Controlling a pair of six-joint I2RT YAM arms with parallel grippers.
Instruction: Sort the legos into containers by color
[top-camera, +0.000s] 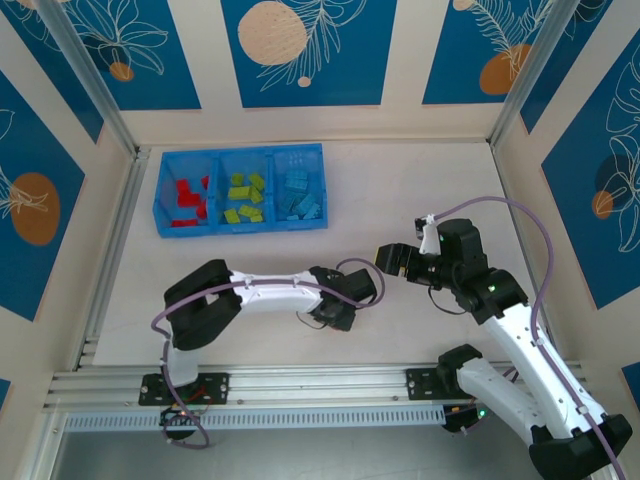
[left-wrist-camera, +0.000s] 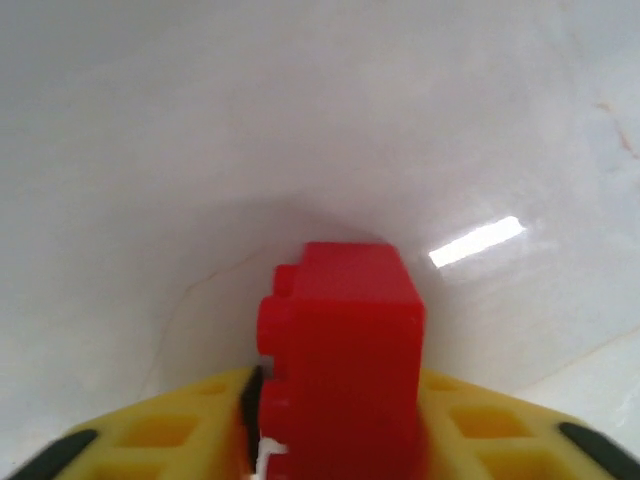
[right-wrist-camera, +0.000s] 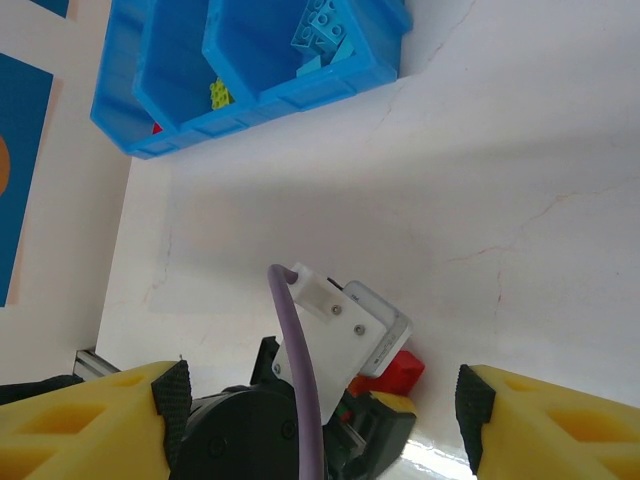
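- The left arm (top-camera: 265, 290) stretches across the pale surface (top-camera: 420, 180), its left jaws clenched on a single red brick (left-wrist-camera: 340, 330), with yellow fingers (left-wrist-camera: 170, 430) close against both of its sides.
- The red brick sits low by the surface near the middle, well apart from the blue tray (top-camera: 240, 228); whether it touches the surface cannot be told.
- The right arm (top-camera: 520, 340) points toward its neighbour, its right jaws released and spread wide, grasping nothing. From its wrist, the red brick peeks out beside the left arm's white camera housing (right-wrist-camera: 350, 325).
- At the far left of the surface, the blue tray holds red bricks (top-camera: 185, 198) in its left compartment, lime green bricks (top-camera: 245, 198) in the middle and light blue bricks (top-camera: 300, 195) in the right.
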